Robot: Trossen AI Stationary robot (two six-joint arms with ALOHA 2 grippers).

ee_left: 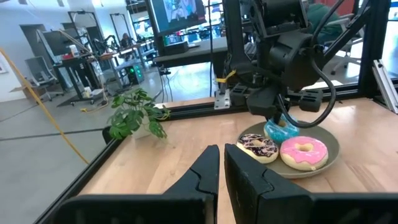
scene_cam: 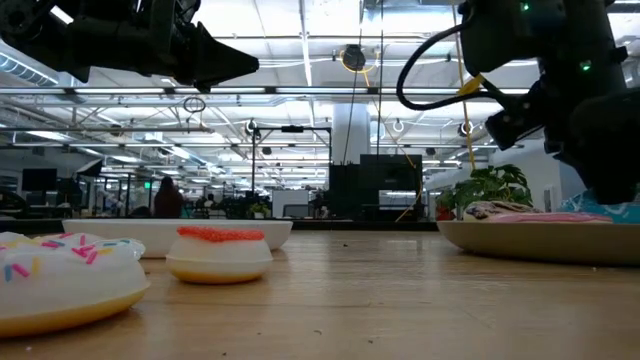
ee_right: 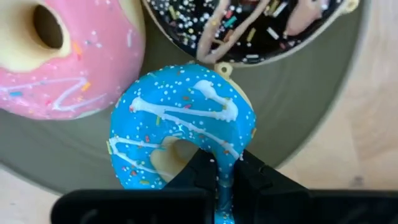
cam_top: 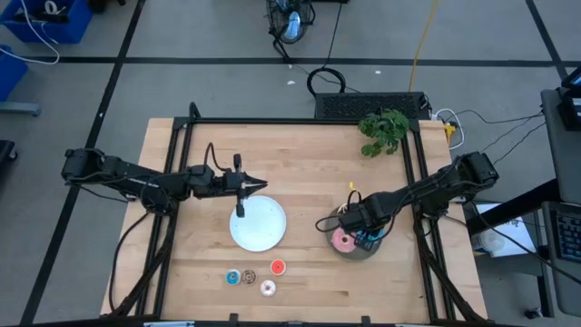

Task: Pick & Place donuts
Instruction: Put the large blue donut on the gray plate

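Observation:
The grey plate [ee_left: 329, 158] at the table's right holds a pink donut [ee_left: 303, 152], a brown speckled donut [ee_left: 258, 147] and a larger blue donut [ee_right: 180, 124]. My right gripper [ee_right: 222, 180] points down over this plate, shut on the blue donut. Several tiny donuts lie on the wood near the front edge: blue [cam_top: 233, 277], brown [cam_top: 248, 277], red-orange [cam_top: 278, 267] and whitish-pink [cam_top: 268, 288]. The white plate [cam_top: 257, 224] sits mid-table. My left gripper [cam_top: 263, 185] hangs level above the white plate's far edge, shut and holding nothing. My right gripper pinches the blue donut's ring wall [ee_right: 225, 163], one finger in the hole and one outside. The fingers come from above, pointing down. The donut sits tilted under them [ee_left: 281, 129] at the plate's right side, beside the other two. Whether its lower edge touches the plate cannot be told.
A green plant [cam_top: 383, 130] stands at the table's far right corner. A black frame rail [cam_top: 300, 121] runs along the far edge and down both sides. Bare wood lies between the two plates.

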